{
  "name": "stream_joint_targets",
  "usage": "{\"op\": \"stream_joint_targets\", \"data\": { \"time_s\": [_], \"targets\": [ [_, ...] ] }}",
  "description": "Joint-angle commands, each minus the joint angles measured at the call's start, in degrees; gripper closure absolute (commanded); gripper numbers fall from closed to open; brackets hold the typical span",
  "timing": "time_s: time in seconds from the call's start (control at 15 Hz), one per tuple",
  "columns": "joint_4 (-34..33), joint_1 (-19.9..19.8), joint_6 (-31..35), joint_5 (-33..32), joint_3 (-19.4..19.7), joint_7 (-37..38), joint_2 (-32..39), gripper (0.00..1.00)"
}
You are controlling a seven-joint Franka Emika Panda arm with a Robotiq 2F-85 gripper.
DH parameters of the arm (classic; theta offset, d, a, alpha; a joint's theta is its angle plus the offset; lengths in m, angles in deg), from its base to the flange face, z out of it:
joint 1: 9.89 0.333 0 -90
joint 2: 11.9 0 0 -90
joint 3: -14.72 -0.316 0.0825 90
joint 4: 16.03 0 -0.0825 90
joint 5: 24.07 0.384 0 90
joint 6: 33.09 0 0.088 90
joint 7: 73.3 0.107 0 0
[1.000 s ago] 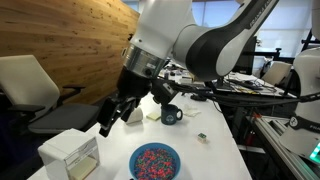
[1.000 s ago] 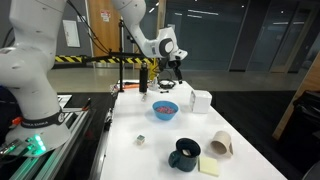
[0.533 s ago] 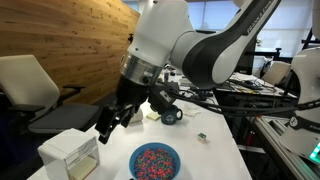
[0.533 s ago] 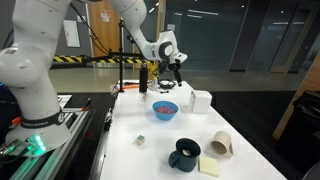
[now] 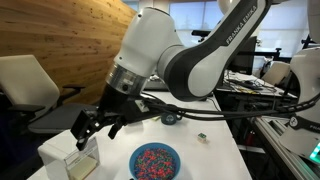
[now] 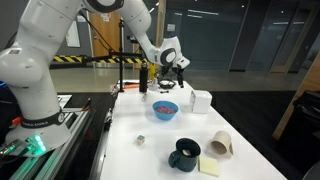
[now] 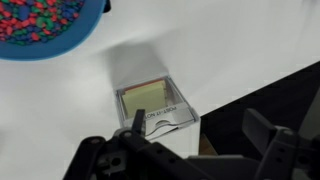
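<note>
Claw (image 5: 95, 131) is spread wide open with nothing in it, hovering above and to one side of the clear plastic box (image 7: 155, 108) (yellow pad inside). The box sits by the edge of the white surface (image 7: 60, 110), near the blue bowl (image 7: 45, 25).

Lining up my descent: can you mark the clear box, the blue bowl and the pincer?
clear box (image 7: 165, 122): wrist view, on its front wall.
blue bowl (image 7: 82, 40): wrist view, on its rim.
pincer (image 7: 195, 122): wrist view, midway between its open fingertips.

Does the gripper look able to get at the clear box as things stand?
Probably yes: the open gripper hangs above and to one side of the box, nothing between them; the bowl sits off to one side.
</note>
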Motion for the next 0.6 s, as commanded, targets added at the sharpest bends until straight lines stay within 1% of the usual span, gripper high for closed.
{"op": "stream_joint_targets", "data": {
  "time_s": [0.0,0.07,0.13,0.33,0.4,0.47,0.53],
  "targets": [
    [-4.3,4.0,5.6,5.3,3.3,5.6,3.4,0.0],
    [-4.7,5.9,6.8,5.7,5.6,8.3,3.8,0.0],
    [-5.0,7.3,8.2,3.4,7.6,12.9,4.3,0.0],
    [-5.2,15.5,11.1,2.9,18.0,23.4,5.6,0.0],
    [-5.3,18.8,11.5,2.4,22.0,26.1,6.1,0.0],
    [-5.2,20.3,12.1,2.5,23.5,26.9,6.3,0.0],
    [-5.2,23.1,12.7,2.4,26.6,28.4,6.6,0.0]
  ]
}}
